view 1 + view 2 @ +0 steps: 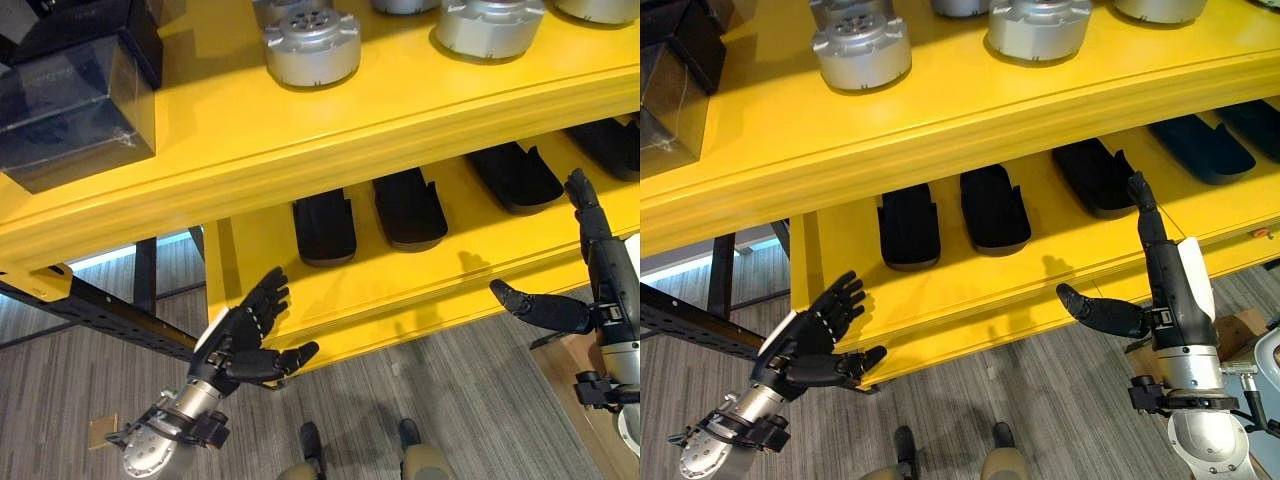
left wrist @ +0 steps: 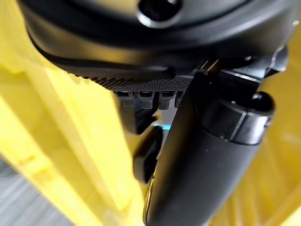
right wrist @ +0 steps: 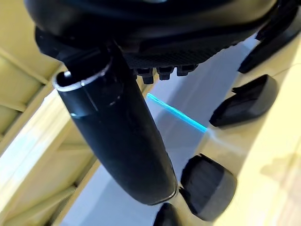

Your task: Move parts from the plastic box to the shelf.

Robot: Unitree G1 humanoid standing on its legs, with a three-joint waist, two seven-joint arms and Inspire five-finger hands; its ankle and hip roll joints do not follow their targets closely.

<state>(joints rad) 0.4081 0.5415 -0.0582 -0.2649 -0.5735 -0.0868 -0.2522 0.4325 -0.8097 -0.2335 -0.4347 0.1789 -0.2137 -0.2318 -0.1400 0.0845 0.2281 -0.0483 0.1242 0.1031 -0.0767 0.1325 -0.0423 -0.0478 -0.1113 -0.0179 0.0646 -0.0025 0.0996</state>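
L hand [image 1: 240, 340]: nearest cam, low left, at front edge of lower shelf board; fingers straight and spread, thumb out, holds nothing.
R hand [image 1: 1160, 290]: low right, fingers straight, pointing up at lower board's front edge, thumb out sideways; holds nothing.
Shelf [image 1: 330, 130]: yellow, 2 boards seen, upper and lower.
Silver parts [image 1: 312, 45]: round, ribbed, on upper board. Count in left eye view: 1 whole, 4 more cut by top edge, so 5 at least.
Black parts [image 1: 323, 225]: flat, long, on lower board, side by side w/ gaps. Count in left eye view: 4 at least – two near centre, one mid-right, one partly cut at far right edge.
Box [image 1: 75, 95]: dark, see-through plastic, on upper board at far left, well apart from silver parts; contents can't tell.
Writing: faint print on box front, too small to read; no labels legible elsewhere.
Floor [image 1: 450, 400]: grey wood-look planks under shelf.
Rail [image 1: 100, 310]: black, perforated, runs under shelf at left.
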